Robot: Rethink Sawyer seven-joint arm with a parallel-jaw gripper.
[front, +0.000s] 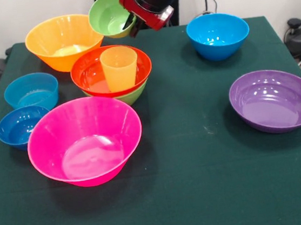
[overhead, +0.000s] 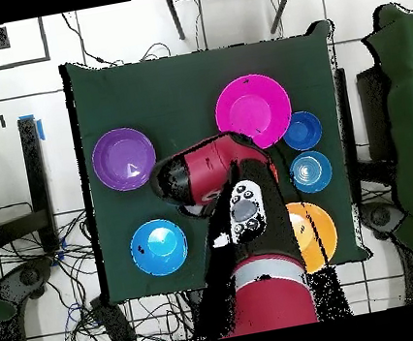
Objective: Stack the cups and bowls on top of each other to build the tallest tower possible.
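Glossy small green bowl (front: 109, 14) — tilted, lifted

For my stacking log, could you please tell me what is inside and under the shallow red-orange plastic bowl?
The translucent yellow plastic cup stands upright inside the red-orange bowl. Beneath it shows a green plastic bowl's rim; the rest is covered.

The counter (front: 214, 192) is covered in dark green cloth. Directly on it sit a pink bowl (front: 84, 140), an orange bowl (front: 63, 42), a purple bowl (front: 274, 100), three blue bowls (front: 218, 35), and a green bowl (front: 132, 95) carrying a stack.
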